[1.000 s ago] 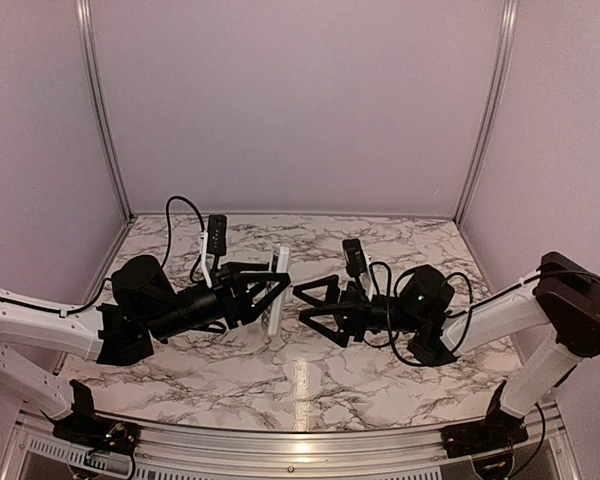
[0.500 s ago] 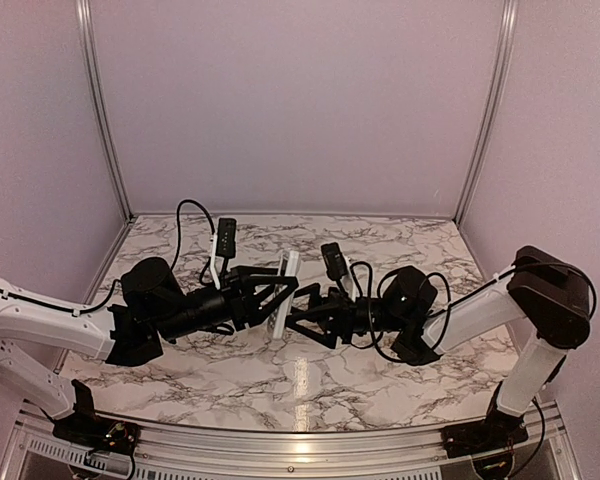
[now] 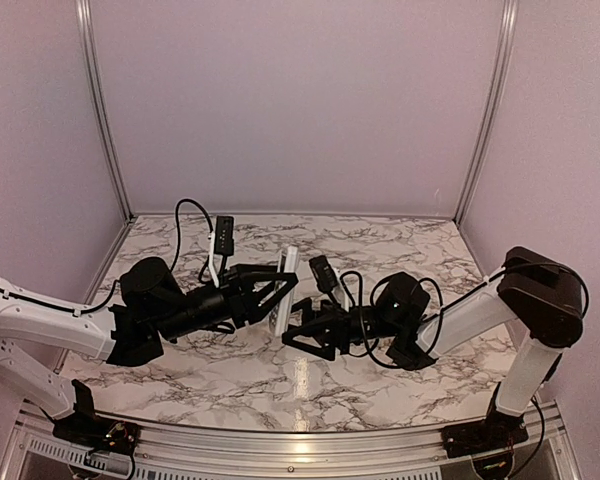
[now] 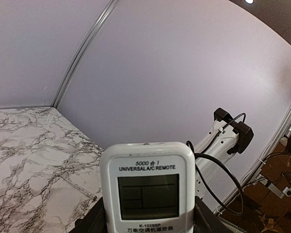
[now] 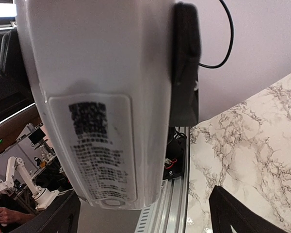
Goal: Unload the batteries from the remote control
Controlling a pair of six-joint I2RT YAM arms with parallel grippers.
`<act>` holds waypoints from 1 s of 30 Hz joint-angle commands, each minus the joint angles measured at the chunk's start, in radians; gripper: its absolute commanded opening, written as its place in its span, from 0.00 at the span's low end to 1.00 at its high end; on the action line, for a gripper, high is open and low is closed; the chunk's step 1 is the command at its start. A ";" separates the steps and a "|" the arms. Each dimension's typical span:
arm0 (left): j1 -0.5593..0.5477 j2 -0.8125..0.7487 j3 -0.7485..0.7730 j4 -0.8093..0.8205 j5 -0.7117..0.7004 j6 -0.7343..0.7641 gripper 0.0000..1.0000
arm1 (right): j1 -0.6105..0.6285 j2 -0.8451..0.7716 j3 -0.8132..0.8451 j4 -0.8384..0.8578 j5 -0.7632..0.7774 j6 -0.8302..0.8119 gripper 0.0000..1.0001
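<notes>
My left gripper (image 3: 278,292) is shut on the white remote control (image 3: 290,264) and holds it upright above the table's middle. In the left wrist view its face (image 4: 148,170) with the grey display points at the camera, with dark fingers (image 4: 89,222) at its sides. My right gripper (image 3: 298,322) is open just right of the remote's lower end. In the right wrist view the remote's labelled back (image 5: 99,97) fills the upper left, with my open right gripper (image 5: 145,218) just below it. No recess shows on that back. The batteries are hidden.
A thin pale strip (image 4: 80,187) lies flat on the marble table (image 3: 380,390) in front of the remote. Purple walls and metal posts (image 3: 100,110) close in the back and sides. A metal rail (image 3: 280,440) runs along the near edge.
My right gripper has moved left across the table, up to the remote's lower end. My left gripper has shifted the remote slightly right.
</notes>
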 commanded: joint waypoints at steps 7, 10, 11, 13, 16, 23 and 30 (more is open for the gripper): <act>-0.001 -0.038 -0.052 0.148 -0.021 -0.024 0.13 | 0.018 -0.020 0.070 0.348 0.006 -0.021 0.89; -0.001 -0.050 -0.091 0.199 -0.026 -0.029 0.10 | 0.018 -0.022 0.094 0.311 0.013 -0.015 0.87; -0.001 -0.055 -0.095 0.203 -0.027 -0.029 0.09 | 0.018 -0.023 0.099 0.306 0.013 -0.012 0.86; -0.001 -0.061 -0.101 0.207 -0.020 -0.020 0.07 | 0.018 -0.020 0.111 0.296 0.009 -0.001 0.86; -0.001 -0.068 -0.107 0.208 -0.010 -0.012 0.00 | 0.020 -0.020 0.126 0.268 0.001 0.011 0.84; -0.001 -0.086 -0.119 0.200 -0.014 -0.003 0.00 | 0.055 -0.074 0.154 0.038 0.012 -0.110 0.74; -0.001 -0.086 -0.117 0.176 0.018 -0.005 0.00 | 0.076 -0.120 0.192 -0.174 -0.003 -0.219 0.66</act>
